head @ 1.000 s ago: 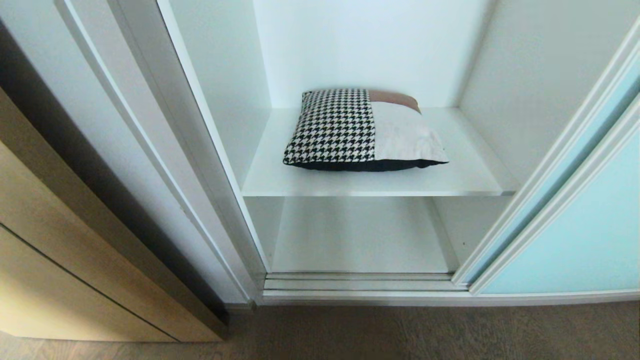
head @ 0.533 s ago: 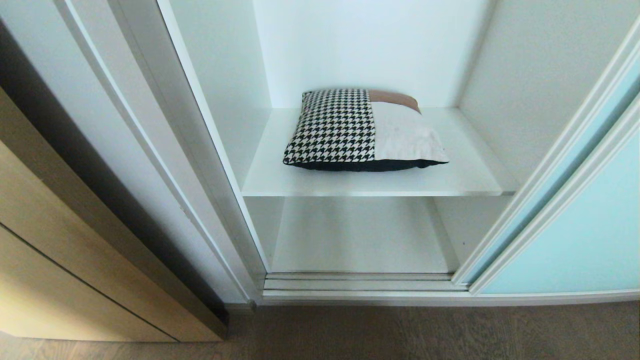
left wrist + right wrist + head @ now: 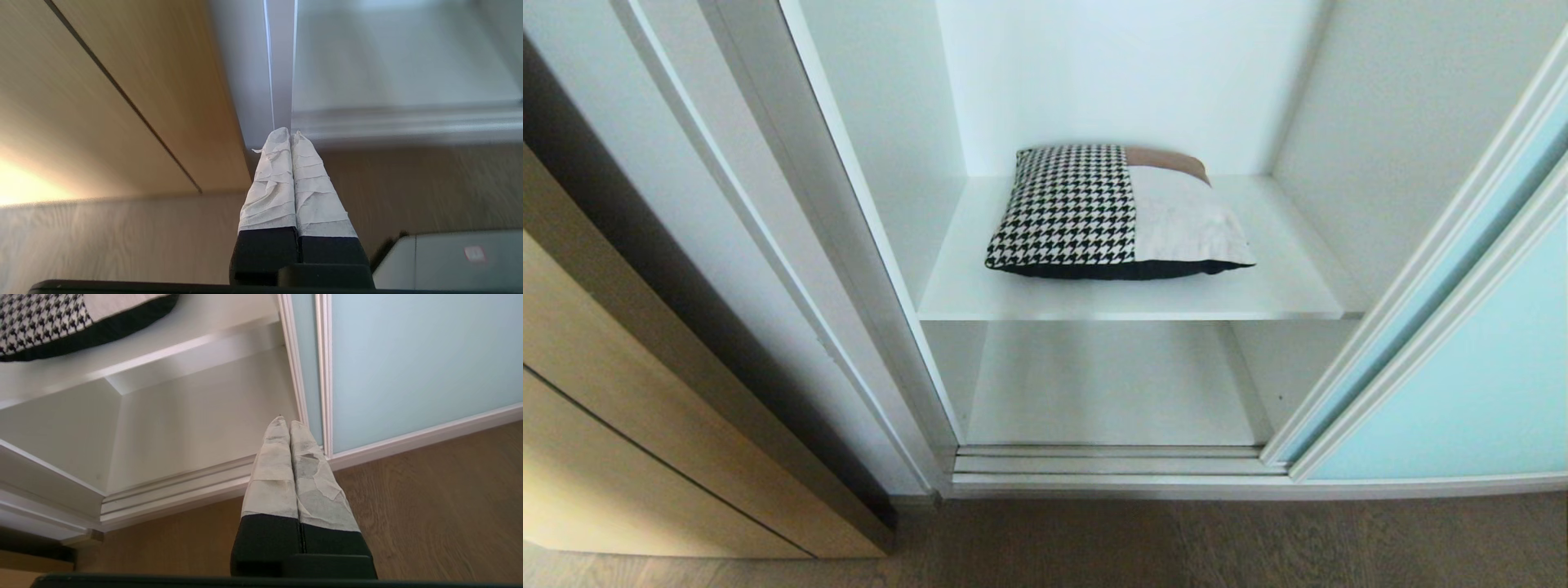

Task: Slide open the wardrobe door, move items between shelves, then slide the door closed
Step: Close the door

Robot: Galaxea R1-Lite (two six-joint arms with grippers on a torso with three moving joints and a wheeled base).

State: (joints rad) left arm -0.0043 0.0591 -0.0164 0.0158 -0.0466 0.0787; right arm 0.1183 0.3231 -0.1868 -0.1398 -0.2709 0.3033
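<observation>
Even, soft daylight; warm glare on the wooden cabinet front (image 3: 24, 183) in the blurred left wrist view; straight lines bend at the head view's edges.

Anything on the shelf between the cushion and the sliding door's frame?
Nothing: in the head view only bare white shelf separates the cushion from the sliding door; the right wrist view shows the same.
</observation>
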